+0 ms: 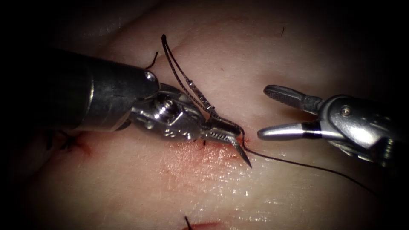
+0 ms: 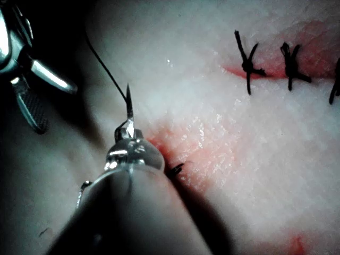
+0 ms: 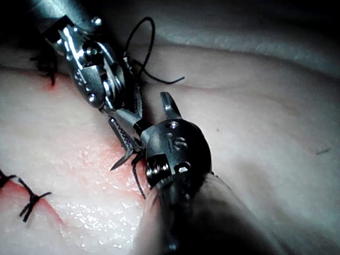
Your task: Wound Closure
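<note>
- The thin curved silver needle (image 1: 240, 150) is held near its sharp tip by the left tool (image 1: 221, 133), whose jaws are clamped on it.
- The needle's tip is free in the air and points down toward the near edge of the pale pink tissue (image 1: 298, 55). Its long line runs slanted, from the jaws down to the tip.
- The rest of the needle's curve shows above the jaws, free of the tissue.
- The black thread (image 1: 306, 164) runs from beside the needle off toward the tissue's right edge. A loop (image 1: 177, 68) of it stands up behind the left tool.
- The red fluid (image 1: 200, 155) wets the tissue under the needle.
- The right tool (image 1: 266, 113) sits right of the needle, its jaws wide apart and holding nothing.
- The left wrist view shows tied black stitches (image 2: 247, 64) along the cut (image 2: 234, 69).
</note>
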`<state>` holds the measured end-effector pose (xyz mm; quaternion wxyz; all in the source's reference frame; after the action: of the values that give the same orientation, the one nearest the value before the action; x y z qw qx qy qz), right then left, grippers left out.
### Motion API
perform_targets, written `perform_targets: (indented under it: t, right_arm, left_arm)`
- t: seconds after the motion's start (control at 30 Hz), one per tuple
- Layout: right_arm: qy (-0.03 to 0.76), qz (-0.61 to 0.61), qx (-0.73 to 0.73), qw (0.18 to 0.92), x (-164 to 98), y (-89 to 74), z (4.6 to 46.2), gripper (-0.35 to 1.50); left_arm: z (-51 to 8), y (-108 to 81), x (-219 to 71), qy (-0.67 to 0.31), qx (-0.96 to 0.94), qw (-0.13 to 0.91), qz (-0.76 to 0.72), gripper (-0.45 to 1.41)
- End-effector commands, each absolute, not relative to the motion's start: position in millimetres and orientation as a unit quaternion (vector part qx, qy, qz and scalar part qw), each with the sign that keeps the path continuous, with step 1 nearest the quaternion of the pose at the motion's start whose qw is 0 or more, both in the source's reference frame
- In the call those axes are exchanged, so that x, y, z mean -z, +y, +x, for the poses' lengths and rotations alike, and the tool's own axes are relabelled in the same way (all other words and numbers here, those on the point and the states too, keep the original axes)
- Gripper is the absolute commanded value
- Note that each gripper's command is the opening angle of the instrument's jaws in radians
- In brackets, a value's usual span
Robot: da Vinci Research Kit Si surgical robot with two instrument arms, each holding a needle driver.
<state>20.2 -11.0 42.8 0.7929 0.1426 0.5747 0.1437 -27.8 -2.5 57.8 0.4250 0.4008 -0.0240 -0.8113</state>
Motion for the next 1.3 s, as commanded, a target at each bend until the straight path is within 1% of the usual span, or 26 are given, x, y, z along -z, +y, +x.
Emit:
perform_targets:
  t: [0.03,0.1,0.17,0.23,0.3,0.43,0.47,0.53,0.6,0.7,0.73,0.77,0.8,0.87,1.0,1.03,1.07,1.13,1.17,1.2,1.23,1.3]
  right_arm:
    - [0.571,0.146,-0.138,0.796,-44.3,-10.6,21.9,0.66]
    - [0.570,0.154,-0.141,0.794,-45.1,-10.5,22.6,0.66]
    - [0.567,0.158,-0.138,0.797,-45.4,-10.3,23.2,0.61]
    - [0.564,0.172,-0.137,0.796,-45.7,-9.9,24.0,0.46]
    - [0.563,0.182,-0.136,0.795,-46.0,-9.6,24.6,0.37]
    - [0.559,0.189,-0.133,0.796,-46.3,-9.6,25.2,0.37]
    - [0.556,0.191,-0.130,0.798,-46.3,-9.8,25.2,0.36]
    - [0.555,0.193,-0.127,0.799,-46.4,-9.9,25.3,0.24]
    - [0.553,0.194,-0.123,0.801,-46.8,-10.1,25.4,0.26]
    - [0.545,0.201,-0.118,0.805,-47.2,-10.2,25.6,0.21]
    - [0.544,0.204,-0.115,0.806,-47.3,-10.3,25.6,0.09]
    - [0.545,0.205,-0.112,0.805,-47.4,-10.3,25.7,-0.11]
    - [0.544,0.208,-0.112,0.805,-47.5,-10.4,25.8,-0.25]
    - [0.549,0.215,-0.109,0.800,-47.6,-10.5,26.1,-0.35]
    - [0.553,0.223,-0.106,0.796,-47.5,-10.4,25.9,-0.35]
    - [0.554,0.220,-0.109,0.795,-47.4,-10.2,25.4,-0.35]
    - [0.555,0.216,-0.113,0.795,-47.3,-10.1,25.1,-0.35]
    - [0.558,0.203,-0.126,0.794,-47.2,-9.6,24.4,-0.35]
    - [0.562,0.197,-0.133,0.792,-47.1,-9.4,24.0,-0.35]
    - [0.564,0.192,-0.143,0.790,-47.1,-9.1,23.6,-0.35]
    - [0.569,0.175,-0.165,0.786,-47.1,-8.2,22.6,-0.35]
    - [0.579,0.156,-0.191,0.777,-47.2,-7.1,21.3,-0.35]
  left_arm:
    - [-28.4,-2.4,-58.1,-0.029,0.812,0.437,0.387,-0.45]
    - [-28.9,-2.6,-58.0,-0.033,0.811,0.454,0.368,-0.45]
    - [-29.2,-2.8,-57.7,-0.037,0.807,0.468,0.358,-0.45]
    - [-29.8,-3.1,-57.3,-0.050,0.797,0.489,0.351,-0.45]
    - [-30.1,-3.1,-57.0,-0.057,0.795,0.498,0.341,-0.45]
    - [-30.2,-3.1,-56.9,-0.064,0.795,0.506,0.329,-0.45]
    - [-30.2,-3.1,-56.9,-0.064,0.795,0.506,0.328,-0.45]
    - [-30.2,-3.1,-56.9,-0.066,0.795,0.508,0.325,-0.45]
    - [-30.3,-3.1,-56.8,-0.068,0.793,0.512,0.323,-0.45]
    - [-30.5,-3.3,-56.6,-0.072,0.791,0.518,0.319,-0.45]
    - [-30.6,-3.4,-56.6,-0.073,0.789,0.520,0.318,-0.45]
    - [-30.6,-3.4,-56.6,-0.074,0.788,0.522,0.317,-0.45]
    - [-30.7,-3.4,-56.5,-0.076,0.786,0.526,0.317,-0.45]
    - [-30.8,-3.5,-56.4,-0.076,0.783,0.531,0.315,-0.45]
    - [-30.6,-3.5,-56.4,-0.076,0.782,0.531,0.316,-0.45]
    - [-30.5,-3.4,-56.4,-0.076,0.782,0.532,0.316,-0.27]
    - [-30.3,-3.4,-56.4,-0.076,0.782,0.532,0.317,0.15]
    - [-30.2,-3.4,-56.5,-0.077,0.783,0.529,0.318,0.58]
    - [-30.0,-3.3,-56.5,-0.084,0.792,0.512,0.321,0.73]
    - [-29.9,-3.3,-56.5,-0.087,0.798,0.498,0.328,0.79]
    - [-29.8,-3.3,-56.5,-0.095,0.809,0.466,0.345,0.91]
    - [-29.8,-3.1,-56.4,-0.104,0.823,0.422,0.366,1.01]
